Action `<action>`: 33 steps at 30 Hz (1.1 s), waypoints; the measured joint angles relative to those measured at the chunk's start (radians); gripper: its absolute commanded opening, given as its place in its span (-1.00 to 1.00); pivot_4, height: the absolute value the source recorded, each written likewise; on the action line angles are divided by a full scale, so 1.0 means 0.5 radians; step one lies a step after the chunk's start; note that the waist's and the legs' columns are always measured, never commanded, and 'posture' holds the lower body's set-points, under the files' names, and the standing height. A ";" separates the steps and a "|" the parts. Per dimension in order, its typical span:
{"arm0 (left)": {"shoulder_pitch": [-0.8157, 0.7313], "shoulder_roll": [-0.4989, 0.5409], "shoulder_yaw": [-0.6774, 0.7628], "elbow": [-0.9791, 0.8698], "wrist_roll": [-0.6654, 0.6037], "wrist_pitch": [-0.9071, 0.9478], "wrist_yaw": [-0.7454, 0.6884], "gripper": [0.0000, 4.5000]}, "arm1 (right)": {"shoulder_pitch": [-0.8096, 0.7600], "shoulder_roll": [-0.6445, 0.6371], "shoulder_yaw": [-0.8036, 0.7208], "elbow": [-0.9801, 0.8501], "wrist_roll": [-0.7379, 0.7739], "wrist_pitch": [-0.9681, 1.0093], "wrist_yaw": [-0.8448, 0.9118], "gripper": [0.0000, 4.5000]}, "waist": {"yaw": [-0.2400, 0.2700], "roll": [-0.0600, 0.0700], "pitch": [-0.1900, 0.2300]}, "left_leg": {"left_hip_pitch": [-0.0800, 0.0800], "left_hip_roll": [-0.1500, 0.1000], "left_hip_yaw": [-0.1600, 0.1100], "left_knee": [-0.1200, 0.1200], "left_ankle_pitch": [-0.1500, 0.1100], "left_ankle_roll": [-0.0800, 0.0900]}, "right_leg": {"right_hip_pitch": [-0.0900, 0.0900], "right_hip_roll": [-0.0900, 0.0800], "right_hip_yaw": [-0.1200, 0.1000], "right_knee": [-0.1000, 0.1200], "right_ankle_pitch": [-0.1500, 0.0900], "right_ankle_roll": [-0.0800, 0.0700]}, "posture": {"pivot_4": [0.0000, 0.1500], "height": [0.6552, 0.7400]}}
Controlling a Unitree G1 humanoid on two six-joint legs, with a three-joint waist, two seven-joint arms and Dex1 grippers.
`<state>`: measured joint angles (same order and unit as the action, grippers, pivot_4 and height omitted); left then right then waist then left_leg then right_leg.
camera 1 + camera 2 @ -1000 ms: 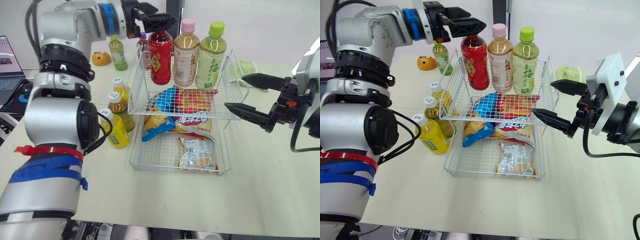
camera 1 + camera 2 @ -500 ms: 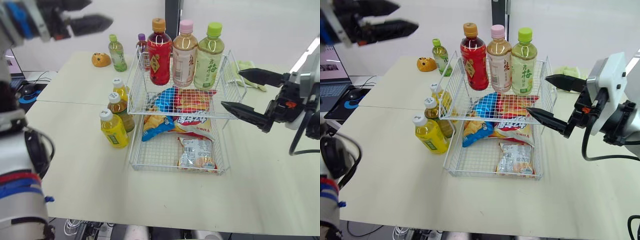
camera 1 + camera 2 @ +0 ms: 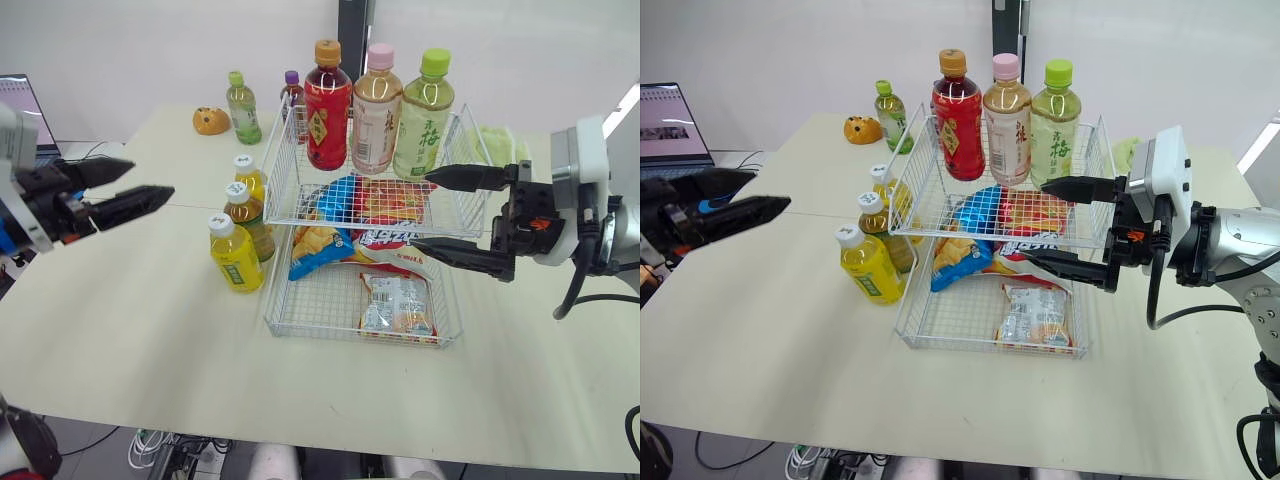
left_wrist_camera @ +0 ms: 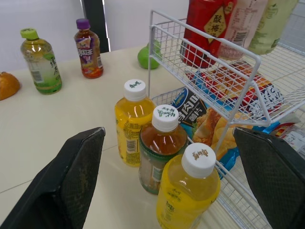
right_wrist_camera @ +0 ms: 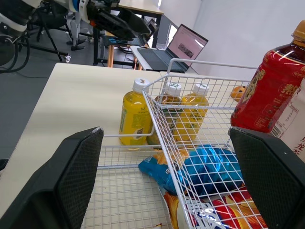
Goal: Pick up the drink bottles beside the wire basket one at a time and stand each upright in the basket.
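Beside the wire basket (image 3: 330, 333), three drink bottles (image 3: 247, 215) stand on the bench (image 3: 150, 330).
Left pincer (image 3: 150, 178) hangs open well left of them; right pincer (image 3: 423, 210) gapes open at the basket's right side, gripping nothing.

The left hand (image 3: 150, 178) is held out level with its two fingers spread wide and nothing between them. The right hand (image 3: 420, 210) points across toward it, wrist level, one finger above the other, wide apart, holding nothing.
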<state>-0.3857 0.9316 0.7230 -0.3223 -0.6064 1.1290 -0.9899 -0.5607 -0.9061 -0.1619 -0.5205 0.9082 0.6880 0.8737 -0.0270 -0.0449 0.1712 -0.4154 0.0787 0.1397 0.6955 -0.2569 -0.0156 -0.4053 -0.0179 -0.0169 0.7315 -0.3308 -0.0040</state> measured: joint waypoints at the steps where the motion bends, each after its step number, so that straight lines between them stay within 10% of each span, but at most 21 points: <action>1: 0.062 -0.064 0.034 -0.065 -0.035 0.016 0.044 0.99 | 0.003 0.001 0.001 0.006 -0.012 -0.006 0.009 1.00 | 0.000 0.000 0.000 | 0.000 0.000 -0.001 0.000 0.000 0.000 | 0.000 0.000 0.000 0.001 0.000 0.000 | 1.00 0.55; 12: 0.240 -0.818 -0.234 -0.594 -0.092 -0.095 0.903 0.99 | 0.007 0.038 0.011 -0.049 -0.023 -0.002 0.039 1.00 | 0.000 -0.002 -0.001 | 0.000 -0.001 -0.004 0.000 0.000 0.000 | 0.002 0.000 -0.001 0.002 0.000 0.000 | 1.00 0.55; 25: 0.203 -0.892 -0.697 -0.568 0.159 -0.366 1.307 0.99 | 0.059 0.035 -0.009 -0.044 -0.021 -0.001 0.073 1.00 | -0.002 -0.002 -0.001 | 0.000 -0.001 -0.003 -0.001 0.000 0.000 | 0.001 0.000 0.000 0.001 0.000 0.000 | 1.00 0.55; 33: 0.283 -0.881 -0.763 -0.521 0.213 -0.414 1.372 0.05 | -0.030 0.041 -0.003 -0.026 -0.020 0.051 0.027 1.00 | -0.002 -0.002 -0.001 | 0.000 -0.001 -0.004 -0.002 0.000 0.000 | 0.001 0.000 0.000 0.001 0.000 0.000 | 1.00 0.55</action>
<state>-0.2441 0.4908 0.3414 -0.5828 -0.4998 0.9219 -0.3041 -0.5757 -0.8856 -0.1632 -0.5336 0.8982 0.7138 0.8871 -0.0280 -0.0459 0.1707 -0.4155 0.0781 0.1379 0.6947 -0.2570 -0.0157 -0.4047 -0.0178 -0.0170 0.7317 -0.3307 -0.0040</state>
